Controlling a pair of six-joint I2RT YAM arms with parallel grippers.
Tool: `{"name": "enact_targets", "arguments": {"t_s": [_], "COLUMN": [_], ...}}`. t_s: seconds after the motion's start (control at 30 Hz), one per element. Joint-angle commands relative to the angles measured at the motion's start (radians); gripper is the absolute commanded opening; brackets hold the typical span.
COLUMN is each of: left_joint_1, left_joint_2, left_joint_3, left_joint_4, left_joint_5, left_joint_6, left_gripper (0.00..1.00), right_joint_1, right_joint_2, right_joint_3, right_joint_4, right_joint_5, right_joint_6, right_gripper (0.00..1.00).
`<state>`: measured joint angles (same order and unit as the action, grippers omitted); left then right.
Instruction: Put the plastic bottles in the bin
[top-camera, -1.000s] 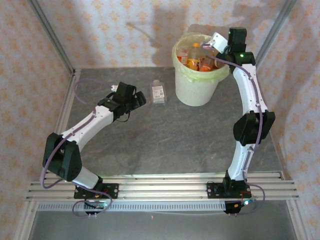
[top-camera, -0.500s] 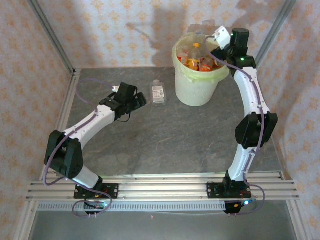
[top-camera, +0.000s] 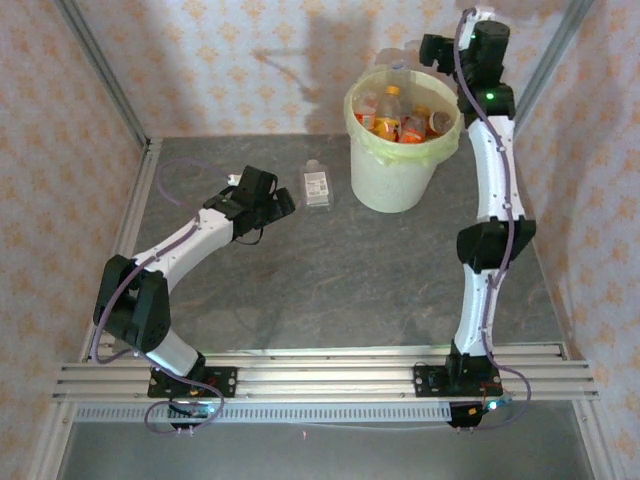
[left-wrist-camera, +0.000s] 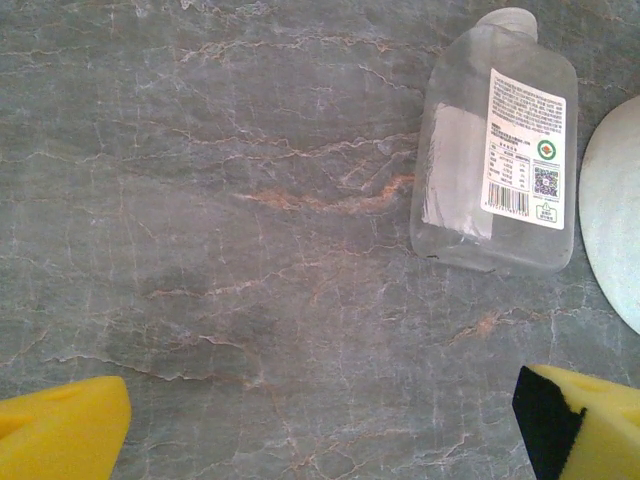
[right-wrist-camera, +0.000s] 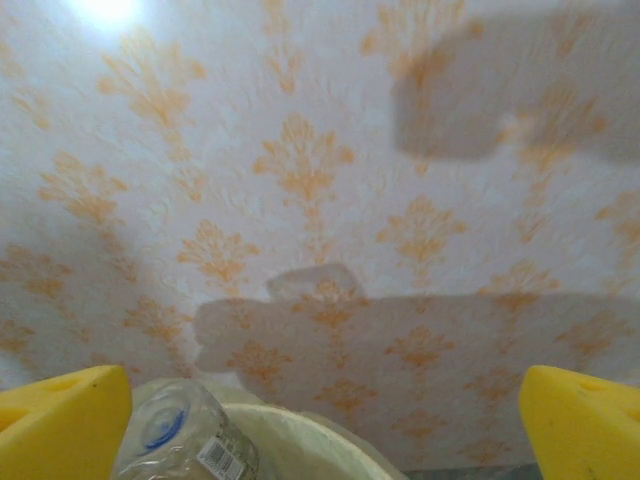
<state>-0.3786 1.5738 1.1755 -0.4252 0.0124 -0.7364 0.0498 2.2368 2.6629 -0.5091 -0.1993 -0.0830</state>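
A large cream bin (top-camera: 403, 160) with a yellow-green liner stands at the back of the table, with several orange-tinted plastic bottles (top-camera: 392, 115) inside. One clear bottle (top-camera: 317, 185) with a white label lies on the table left of the bin. My left gripper (top-camera: 281, 201) hangs open just short of that bottle (left-wrist-camera: 497, 150), its yellow fingertips (left-wrist-camera: 62, 430) wide apart with bare table between them. My right gripper (top-camera: 432, 48) is raised above the bin's far rim, open and empty (right-wrist-camera: 320, 430). A clear bottle (right-wrist-camera: 185, 442) rests below it at the bin's rim (right-wrist-camera: 300, 435).
Patterned walls close off the back and both sides, and the right gripper faces the back wall (right-wrist-camera: 320, 180) at close range. The bin's side (left-wrist-camera: 612, 230) lies just right of the clear bottle. An aluminium rail (top-camera: 320, 365) runs along the near edge.
My right gripper opened and let go of a clear bottle over the bin, then rose and swung back toward the wall. The left arm edged slightly toward the bottle on the table.
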Motion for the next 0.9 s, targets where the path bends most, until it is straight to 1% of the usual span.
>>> {"name": "enact_targets", "arguments": {"t_s": [0.0, 0.2, 0.37, 0.47, 0.63, 0.77, 0.87], "left_joint_1": [0.009, 0.007, 0.006, 0.005, -0.001, -0.02, -0.03], "left_joint_2": [0.014, 0.061, 0.116, 0.143, 0.208, 0.267, 0.327], "left_joint_3": [0.003, 0.027, 0.092, 0.11, 0.16, 0.236, 0.309], "left_joint_4": [0.054, 0.122, 0.102, 0.1, 0.107, 0.075, 0.03], "left_joint_5": [0.01, 0.073, 0.088, 0.092, 0.129, 0.114, 0.086], "left_joint_6": [0.003, 0.025, 0.043, 0.045, 0.053, 0.08, 0.097], "left_gripper": [1.0, 1.0, 1.0, 1.0, 1.0, 1.0, 1.0], "right_joint_1": [0.024, 0.041, 0.048, 0.05, 0.055, 0.06, 0.069], "right_joint_2": [0.067, 0.114, 0.15, 0.152, 0.181, 0.192, 0.183], "right_joint_3": [0.063, 0.068, 0.091, 0.093, 0.093, 0.092, 0.092], "right_joint_4": [-0.024, -0.002, 0.008, 0.0, -0.044, -0.113, -0.135], "right_joint_5": [-0.028, 0.021, 0.066, 0.073, 0.106, 0.09, 0.114], "right_joint_6": [0.067, 0.042, 0.018, 0.009, -0.054, -0.092, -0.135], "right_gripper": [0.99, 0.99, 0.99, 0.99, 0.99, 0.99, 0.99]}}
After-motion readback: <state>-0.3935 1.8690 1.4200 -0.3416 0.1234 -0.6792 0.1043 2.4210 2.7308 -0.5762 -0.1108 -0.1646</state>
